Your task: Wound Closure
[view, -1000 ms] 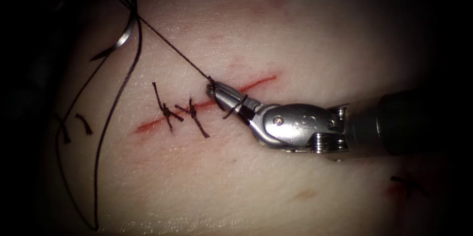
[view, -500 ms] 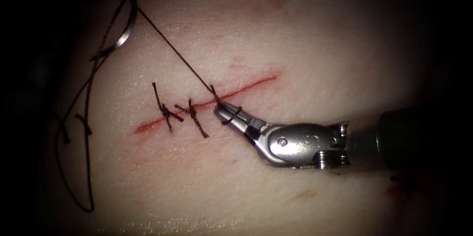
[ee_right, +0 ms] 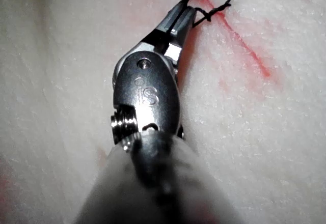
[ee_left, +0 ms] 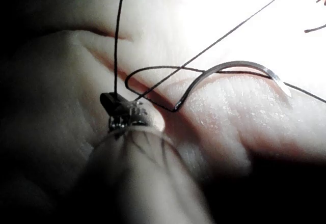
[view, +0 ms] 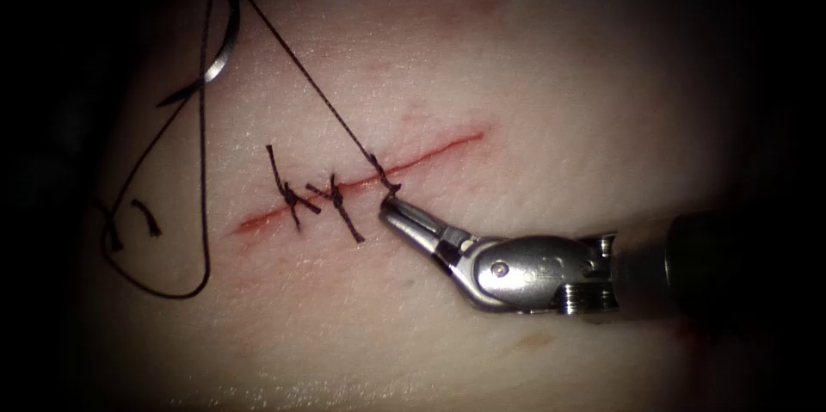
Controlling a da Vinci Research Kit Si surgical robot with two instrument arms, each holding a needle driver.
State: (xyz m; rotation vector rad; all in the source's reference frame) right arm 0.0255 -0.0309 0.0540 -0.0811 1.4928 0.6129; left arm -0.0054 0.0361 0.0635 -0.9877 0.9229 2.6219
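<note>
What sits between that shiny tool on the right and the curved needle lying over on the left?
The right tool, jaws shut on the thread, is right of two finished stitches across the cut. They and bare tissue separate it from the free needle.

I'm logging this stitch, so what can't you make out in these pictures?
Left tool: endoscope view, too dark to make out.
Thread: endoscope view, far end lost in shadow.
Clear enough: right tool grips thread; needle lies free on the tissue.
</note>
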